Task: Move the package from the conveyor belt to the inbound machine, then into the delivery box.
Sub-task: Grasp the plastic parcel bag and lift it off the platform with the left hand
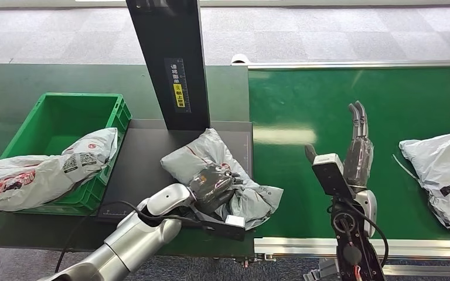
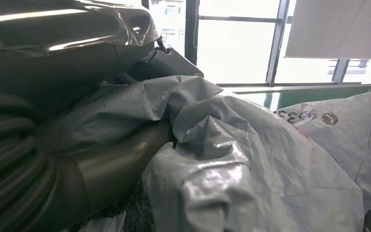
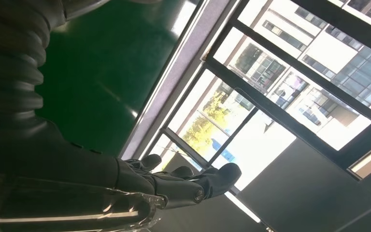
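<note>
A crumpled grey package lies on the black plate of the inbound machine, in front of its dark scanner column. My left hand lies on the package's near part and grips it. The left wrist view shows the grey film bunched around my thumb. My right hand stands over the green conveyor belt with its fingers stretched out and nothing in it; the right wrist view shows this hand empty. The green delivery box sits to the left of the machine.
A grey-white package hangs over the green box's near rim. Another grey-white package lies on the belt at the far right. A metal rail runs along the belt's near edge. A black cable trails from my left arm.
</note>
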Motion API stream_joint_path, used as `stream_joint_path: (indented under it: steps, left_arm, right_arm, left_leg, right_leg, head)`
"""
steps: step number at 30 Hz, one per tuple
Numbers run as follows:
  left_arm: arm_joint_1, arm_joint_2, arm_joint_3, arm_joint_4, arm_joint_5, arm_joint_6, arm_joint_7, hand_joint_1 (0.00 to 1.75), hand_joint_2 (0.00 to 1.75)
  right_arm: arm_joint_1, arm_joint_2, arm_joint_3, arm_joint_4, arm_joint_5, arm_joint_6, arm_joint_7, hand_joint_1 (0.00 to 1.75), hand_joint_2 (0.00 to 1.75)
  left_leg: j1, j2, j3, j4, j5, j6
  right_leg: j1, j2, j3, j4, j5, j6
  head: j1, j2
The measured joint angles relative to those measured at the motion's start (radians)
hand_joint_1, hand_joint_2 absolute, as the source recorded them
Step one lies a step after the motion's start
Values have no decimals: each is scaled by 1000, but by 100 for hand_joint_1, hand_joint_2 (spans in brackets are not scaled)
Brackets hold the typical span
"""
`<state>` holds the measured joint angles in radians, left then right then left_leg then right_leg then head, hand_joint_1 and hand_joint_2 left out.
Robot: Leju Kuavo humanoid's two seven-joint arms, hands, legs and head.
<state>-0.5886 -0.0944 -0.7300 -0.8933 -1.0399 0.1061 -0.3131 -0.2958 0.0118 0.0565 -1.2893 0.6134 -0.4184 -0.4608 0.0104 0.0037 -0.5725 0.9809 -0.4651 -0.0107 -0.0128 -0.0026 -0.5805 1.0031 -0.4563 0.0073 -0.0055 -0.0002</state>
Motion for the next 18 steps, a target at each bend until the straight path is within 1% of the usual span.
stream_joint_path:
  steps: [6, 11, 13, 18]
  left_arm:
    - [21, 17, 7, -40, 0, 15, -5, 175, 175]
    - [62, 29, 34, -104, -11, 95, -21, 175, 175]
    - [80, 36, 52, -134, -17, 154, -34, 175, 175]
    - [115, 56, 125, -205, -37, 380, -54, 175, 175]
  right_arm:
    - [7, -2, 0, -10, 0, 2, 0, 0, 175]
    - [11, -5, 2, -11, -14, 16, -8, 0, 175]
    - [11, -6, 4, -10, -25, 20, -18, 0, 175]
    - [9, -9, 18, 4, -26, 15, -28, 0, 175]
  left_leg:
    - [0, 0, 0, 0, 0, 0]
    - [0, 0, 0, 0, 0, 0]
    - [0, 0, -1, 0, 0, 0]
    - [0, 0, -1, 0, 0, 0]
  right_leg:
    - [0, 0, 0, 0, 0, 0]
    - [0, 0, 0, 0, 0, 0]
    - [0, 0, -1, 0, 0, 0]
    - [0, 0, -1, 0, 0, 0]
  head:
    - [0, 0]
    - [0, 0]
    - [0, 0]
    - [0, 0]
